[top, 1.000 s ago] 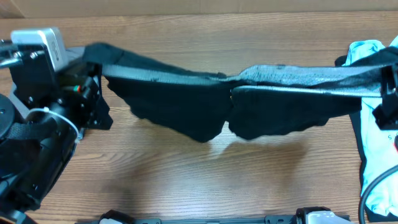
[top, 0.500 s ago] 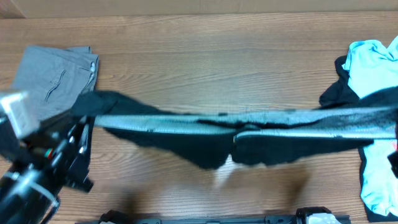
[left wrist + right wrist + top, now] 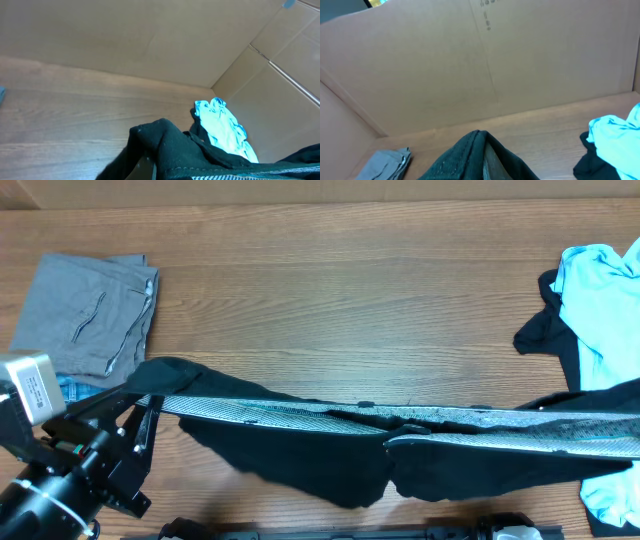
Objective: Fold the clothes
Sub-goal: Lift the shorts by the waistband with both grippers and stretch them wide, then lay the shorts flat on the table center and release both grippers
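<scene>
The black trousers (image 3: 330,450) hang stretched across the front of the table, grey-lined waistband (image 3: 300,413) on top, legs hanging above the wood. My left gripper (image 3: 143,402) is shut on the left end; in the left wrist view the black cloth (image 3: 170,150) covers the jaws (image 3: 152,169). The right end runs off the overhead view's right edge. My right gripper is outside that view; in the right wrist view black cloth (image 3: 465,160) drapes tightly over its jaws (image 3: 485,167).
A folded grey piece (image 3: 85,315) lies at the back left, denim (image 3: 70,388) showing under its front edge. A light blue T-shirt (image 3: 600,300) lies over another black piece (image 3: 545,330) at the right. Cardboard walls (image 3: 470,65) stand behind the table.
Both arms have carried the stretched trousers toward the table's front edge. The left arm moved off the grey piece, uncovering it. The right gripper has left the overhead view.
</scene>
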You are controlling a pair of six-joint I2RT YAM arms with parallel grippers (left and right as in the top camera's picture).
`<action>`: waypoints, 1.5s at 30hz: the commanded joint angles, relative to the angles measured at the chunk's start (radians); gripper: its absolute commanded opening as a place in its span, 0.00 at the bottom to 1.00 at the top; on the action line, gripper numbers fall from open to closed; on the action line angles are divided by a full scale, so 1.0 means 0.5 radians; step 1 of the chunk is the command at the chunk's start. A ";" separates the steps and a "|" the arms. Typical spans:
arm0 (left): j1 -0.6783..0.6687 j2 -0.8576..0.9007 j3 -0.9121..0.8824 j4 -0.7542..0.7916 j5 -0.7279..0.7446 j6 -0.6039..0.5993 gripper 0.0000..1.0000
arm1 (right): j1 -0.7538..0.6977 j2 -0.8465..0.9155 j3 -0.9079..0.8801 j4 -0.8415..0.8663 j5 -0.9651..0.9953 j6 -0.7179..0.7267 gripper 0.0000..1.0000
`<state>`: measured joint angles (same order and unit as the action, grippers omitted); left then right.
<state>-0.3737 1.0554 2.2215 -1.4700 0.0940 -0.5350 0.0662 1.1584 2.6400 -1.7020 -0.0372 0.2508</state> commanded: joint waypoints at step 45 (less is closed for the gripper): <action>0.114 1.173 -0.185 0.249 -0.529 0.115 0.04 | -0.014 1.231 -0.430 0.341 0.043 -0.039 0.04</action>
<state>-0.3569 1.5219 2.1281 -1.4036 -0.1329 -0.5392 0.0654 1.6691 2.4268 -1.5795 -0.0357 0.2474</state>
